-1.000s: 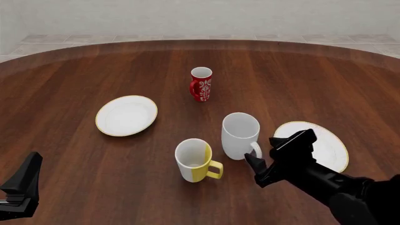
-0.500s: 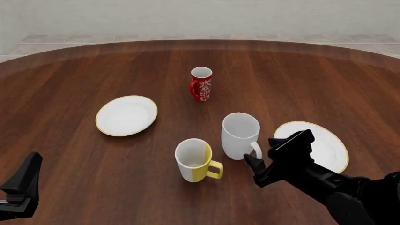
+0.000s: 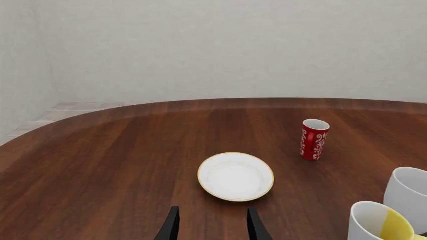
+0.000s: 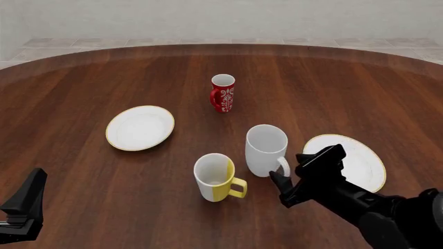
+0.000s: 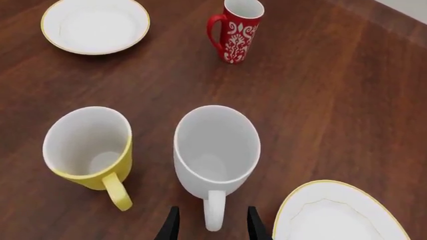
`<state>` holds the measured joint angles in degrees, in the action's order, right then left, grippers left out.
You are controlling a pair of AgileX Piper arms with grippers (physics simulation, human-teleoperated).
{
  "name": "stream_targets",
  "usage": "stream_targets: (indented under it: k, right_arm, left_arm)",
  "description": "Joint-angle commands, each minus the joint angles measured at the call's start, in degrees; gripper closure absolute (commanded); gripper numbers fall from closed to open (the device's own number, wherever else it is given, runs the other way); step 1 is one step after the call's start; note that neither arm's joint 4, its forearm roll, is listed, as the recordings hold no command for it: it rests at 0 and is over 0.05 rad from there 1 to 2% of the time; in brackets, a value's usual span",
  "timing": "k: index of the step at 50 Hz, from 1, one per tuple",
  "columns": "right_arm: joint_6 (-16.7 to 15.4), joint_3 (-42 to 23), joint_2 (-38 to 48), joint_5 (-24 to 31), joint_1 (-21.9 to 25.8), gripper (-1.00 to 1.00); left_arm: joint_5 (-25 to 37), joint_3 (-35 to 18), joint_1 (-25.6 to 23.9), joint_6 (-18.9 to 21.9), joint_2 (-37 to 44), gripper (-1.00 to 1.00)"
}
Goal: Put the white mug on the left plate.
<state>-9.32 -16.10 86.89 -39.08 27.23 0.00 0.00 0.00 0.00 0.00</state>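
All three mugs are seen upright and empty: the white mug (image 5: 215, 152), the white-and-yellow mug (image 5: 90, 147) just beside it, and the red patterned mug (image 4: 223, 93) farther back. Nothing is carried by the left plate (image 4: 140, 127) or by the other plate (image 4: 354, 160); both lie flat on the dark wooden worktop (image 4: 83, 78).

The white mug is placed near the middle of the worktop, between the yellow mug and the right-hand plate, well apart from the left plate. Its loop handle is turned toward the right pincer (image 5: 209, 226), and in the right wrist view the handle is seen between the two fingertips. The fingers are spread narrowly around it; contact cannot be told, so no grip is confirmed.

The mug is tall, plain, glossy and all white, the largest of the three.

The left pincer (image 3: 209, 224) is held low at the near left edge, fingers parted with nothing between them, pointed toward the left plate.
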Motion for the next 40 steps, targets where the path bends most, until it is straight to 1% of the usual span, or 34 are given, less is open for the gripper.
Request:
stream_targets:
  k: [1,40]
  right_arm:
    - [-0.04,-0.08,0.71,-0.47,0.03,-1.0]
    - [0.05,-0.98,4.28,-2.02,-0.41,-1.0]
  left_arm:
    - [0.0,0.0,0.0,0.0,0.0,-1.0]
    - [0.0,0.0,0.0,0.0,0.0,-1.0]
